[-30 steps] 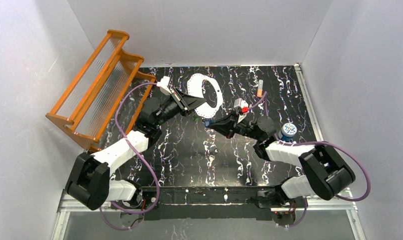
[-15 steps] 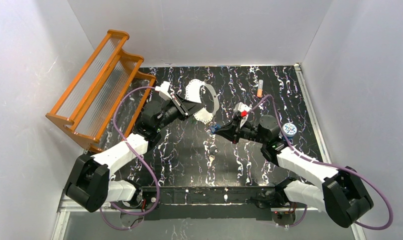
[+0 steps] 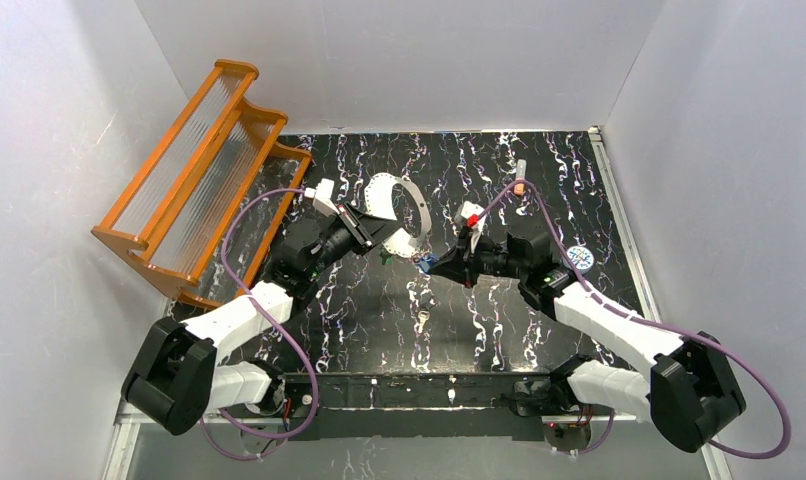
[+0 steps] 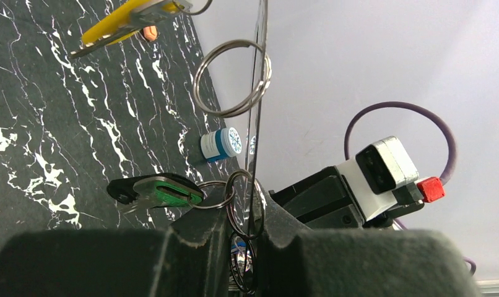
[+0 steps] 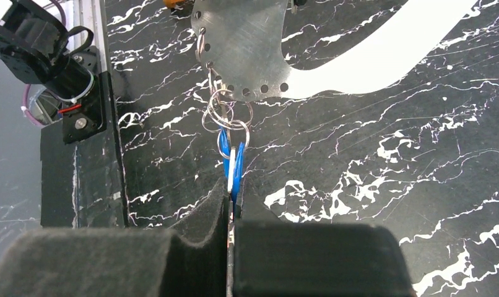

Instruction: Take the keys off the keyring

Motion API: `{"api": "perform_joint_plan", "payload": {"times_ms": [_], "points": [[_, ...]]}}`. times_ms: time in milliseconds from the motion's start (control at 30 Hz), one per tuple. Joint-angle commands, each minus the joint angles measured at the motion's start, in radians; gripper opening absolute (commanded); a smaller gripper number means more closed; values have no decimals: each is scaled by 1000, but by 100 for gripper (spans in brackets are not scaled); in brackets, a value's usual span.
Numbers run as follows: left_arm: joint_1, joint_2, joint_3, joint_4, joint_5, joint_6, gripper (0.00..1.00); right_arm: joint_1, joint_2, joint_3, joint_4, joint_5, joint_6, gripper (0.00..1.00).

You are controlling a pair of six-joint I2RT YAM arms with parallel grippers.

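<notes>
Right hand (image 5: 229, 213) clamped on the blue key (image 5: 233, 166), pulling; left hand (image 4: 247, 247) clamped on the keyring (image 5: 241, 49) at mid-surface. Since a second ago both drifted toward 6 o'clock. Split rings (image 5: 225, 117) stay threaded, so I judge neither blue key nor green key (image 4: 163, 192) free.

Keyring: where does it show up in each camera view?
Top external: keyring, white loop at centre.
Left wrist: edge-on thin line rising from left pincer.
Right wrist: perforated grey plate, top centre, above blue key.
Shared landmark: black marbled table.
</notes>
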Motion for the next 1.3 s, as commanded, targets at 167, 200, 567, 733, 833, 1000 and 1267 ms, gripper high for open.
{"api": "perform_joint_plan", "payload": {"times_ms": [167, 200, 567, 733, 833, 1000, 1267], "points": [[9, -39, 53, 95, 26, -34, 0, -7, 38, -43, 305, -36, 120, 14], [9, -40, 56, 97, 31, -41, 0, -7, 46, -48, 328, -37, 128, 15], [6, -44, 113, 108, 78, -90, 0, -7, 116, -85, 544, -32, 202, 31], [6, -50, 116, 109, 86, -97, 0, -8, 132, -83, 586, -12, 206, 18], [6, -50, 119, 108, 86, -96, 0, -7, 134, -80, 605, -24, 215, 11], [6, -44, 128, 108, 87, -95, 0, -8, 113, -99, 594, -51, 210, 35], [6, -35, 138, 108, 86, -106, 0, 1, 55, -134, 591, -18, 203, 57]]}}
